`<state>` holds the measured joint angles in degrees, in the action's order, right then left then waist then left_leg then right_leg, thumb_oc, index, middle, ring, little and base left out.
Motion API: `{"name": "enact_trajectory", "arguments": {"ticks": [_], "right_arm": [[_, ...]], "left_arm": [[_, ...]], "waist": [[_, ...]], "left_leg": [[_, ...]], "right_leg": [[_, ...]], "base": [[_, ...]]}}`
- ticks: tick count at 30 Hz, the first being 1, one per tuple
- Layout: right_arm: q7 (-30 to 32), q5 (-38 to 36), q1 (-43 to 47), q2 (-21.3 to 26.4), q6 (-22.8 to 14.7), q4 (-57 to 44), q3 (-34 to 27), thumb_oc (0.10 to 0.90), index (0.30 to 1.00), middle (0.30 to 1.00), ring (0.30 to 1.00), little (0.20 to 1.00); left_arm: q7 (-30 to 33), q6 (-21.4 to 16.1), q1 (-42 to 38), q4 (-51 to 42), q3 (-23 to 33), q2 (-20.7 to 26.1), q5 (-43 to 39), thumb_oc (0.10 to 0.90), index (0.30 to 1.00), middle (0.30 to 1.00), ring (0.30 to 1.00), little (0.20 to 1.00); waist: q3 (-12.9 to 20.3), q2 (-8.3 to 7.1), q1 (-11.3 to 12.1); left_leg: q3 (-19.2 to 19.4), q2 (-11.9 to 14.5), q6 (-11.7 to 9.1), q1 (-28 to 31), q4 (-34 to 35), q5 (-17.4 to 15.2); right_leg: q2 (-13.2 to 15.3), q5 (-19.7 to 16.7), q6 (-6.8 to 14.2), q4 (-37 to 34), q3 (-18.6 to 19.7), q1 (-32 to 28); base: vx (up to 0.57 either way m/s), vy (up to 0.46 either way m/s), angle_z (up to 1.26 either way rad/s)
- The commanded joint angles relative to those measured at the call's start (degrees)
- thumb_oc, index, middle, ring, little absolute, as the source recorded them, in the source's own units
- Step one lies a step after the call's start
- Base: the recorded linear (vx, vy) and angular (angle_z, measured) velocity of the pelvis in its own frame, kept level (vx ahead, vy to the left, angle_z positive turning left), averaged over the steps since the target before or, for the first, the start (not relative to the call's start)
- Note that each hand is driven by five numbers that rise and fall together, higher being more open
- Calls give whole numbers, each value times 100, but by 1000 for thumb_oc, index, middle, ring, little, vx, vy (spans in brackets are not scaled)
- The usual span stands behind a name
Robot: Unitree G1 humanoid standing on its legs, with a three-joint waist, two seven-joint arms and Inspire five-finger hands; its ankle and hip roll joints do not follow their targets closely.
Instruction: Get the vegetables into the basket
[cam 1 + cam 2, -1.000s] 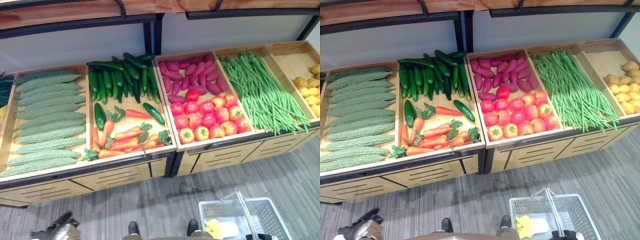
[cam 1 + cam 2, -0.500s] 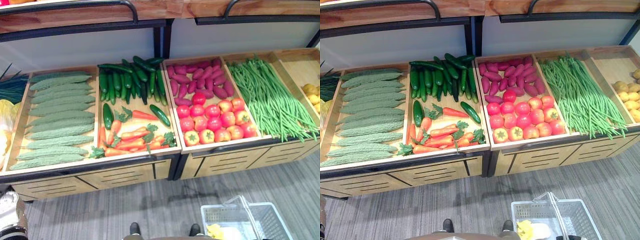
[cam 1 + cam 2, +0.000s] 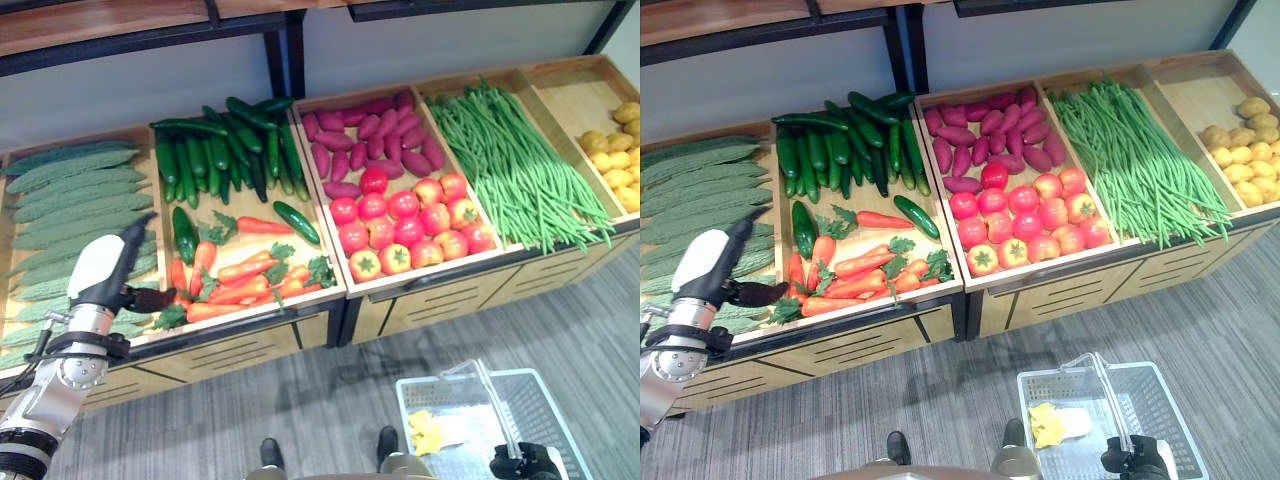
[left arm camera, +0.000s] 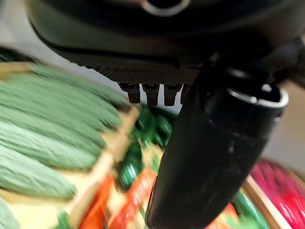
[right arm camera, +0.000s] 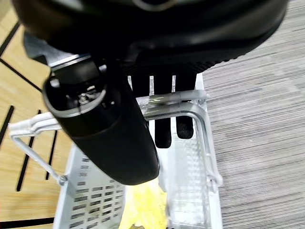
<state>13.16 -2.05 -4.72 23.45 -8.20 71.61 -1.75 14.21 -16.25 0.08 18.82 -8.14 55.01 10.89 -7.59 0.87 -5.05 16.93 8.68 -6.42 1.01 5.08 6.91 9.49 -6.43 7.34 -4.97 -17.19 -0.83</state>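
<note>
Left hand (image 3: 108,268) risen by bitter melons; fingers prob. straight.

A long wooden display stand (image 3: 420,300) with slotted front panels stands on a grey striped carpet floor (image 3: 330,400). Behind it there is a plain pale wall (image 3: 130,90), with a wooden shelf (image 3: 120,22) in black metal frame above.
</note>
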Motion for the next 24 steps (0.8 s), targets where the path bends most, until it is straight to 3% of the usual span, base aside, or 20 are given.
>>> {"name": "enact_trajectory", "arguments": {"ticks": [1,2,8,24], "right_arm": [[111,76,215,534,-264,-103,23,400,300,300,300,300],[79,90,225,572,-270,-80,41,400,300,300,300,300],[52,93,360,564,-262,-119,145,400,300,300,300,300],[117,108,635,731,-190,-95,170,400,300,300,300,300]], "left_arm": [[-287,-458,-1019,-223,259,845,28,900,1000,1000,1000,1000],[-414,-504,-1255,-270,-69,929,26,900,1000,1000,1000,1000],[-378,-426,-1811,-37,-497,720,150,900,1000,1000,1000,1000],[-413,-167,-2401,508,-1018,413,464,900,1000,1000,1000,1000]], "waist": [[19,-259,-10],[8,-258,-33],[-59,-256,-108],[-352,-250,-170]], "left_leg": [[-98,221,-323,291,-8,-311],[-89,216,-320,291,-8,-314],[-70,205,-308,235,-8,-305],[-28,212,-293,61,-8,-258]], "right_leg": [[471,-226,661,-3,180,77],[478,-228,665,-3,202,89],[478,-262,668,-3,270,187],[462,-327,651,3,463,498]], "base": [[14,31,-5],[14,32,-7],[0,15,-7],[0,5,-2]]}}
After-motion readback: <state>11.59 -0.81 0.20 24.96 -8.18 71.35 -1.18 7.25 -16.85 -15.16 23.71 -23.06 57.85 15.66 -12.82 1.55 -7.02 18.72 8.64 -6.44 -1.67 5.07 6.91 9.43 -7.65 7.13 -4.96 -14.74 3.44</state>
